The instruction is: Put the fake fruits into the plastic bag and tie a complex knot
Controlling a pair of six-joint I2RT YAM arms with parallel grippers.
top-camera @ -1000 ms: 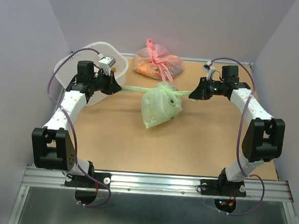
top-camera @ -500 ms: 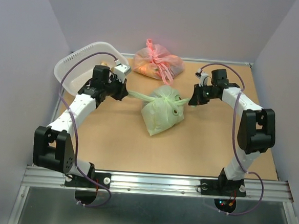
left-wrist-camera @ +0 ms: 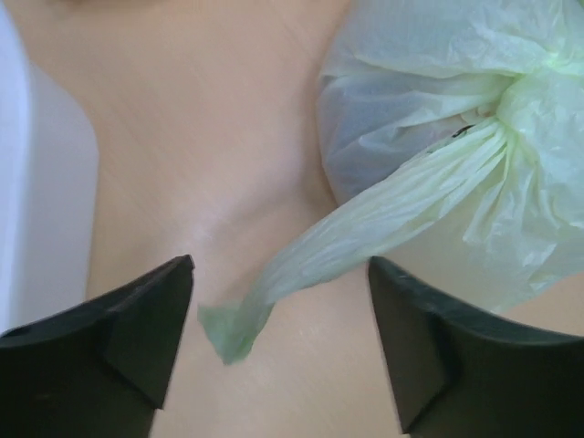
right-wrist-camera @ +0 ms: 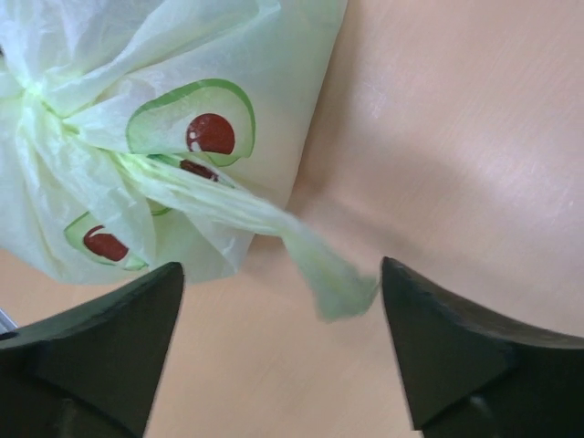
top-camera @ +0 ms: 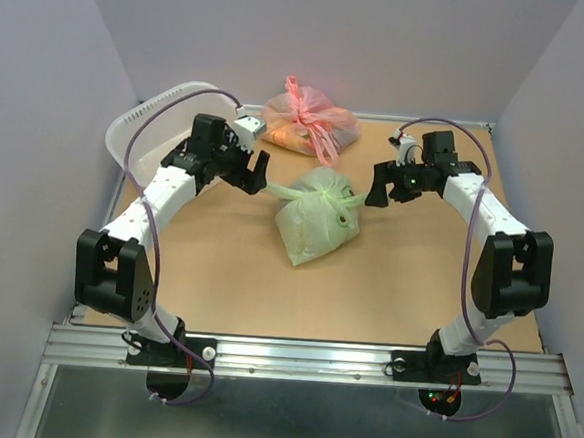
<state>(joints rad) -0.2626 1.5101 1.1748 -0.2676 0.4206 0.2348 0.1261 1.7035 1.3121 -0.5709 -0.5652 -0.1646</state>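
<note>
**Legible markings: none.**
No lettering, number or brand name can be read in any view. The only printing is pictorial. In the right wrist view, halved-avocado motifs (right-wrist-camera: pixel 193 123) stand on the plastic bag (right-wrist-camera: pixel 274 64), each with a green outline, a paler flesh and a dark red stone. Three can be made out, partly folded into the crinkles. In the top view they show only as small dark spots.

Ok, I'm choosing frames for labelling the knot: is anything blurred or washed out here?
Left wrist: plastic bag crisp, left hand soft-edged, faint sheen on the table. Right wrist: the bag's avocado print sharp, right hand soft-edged, mild table glare. Top external: evenly lit, nothing blurred.
</note>
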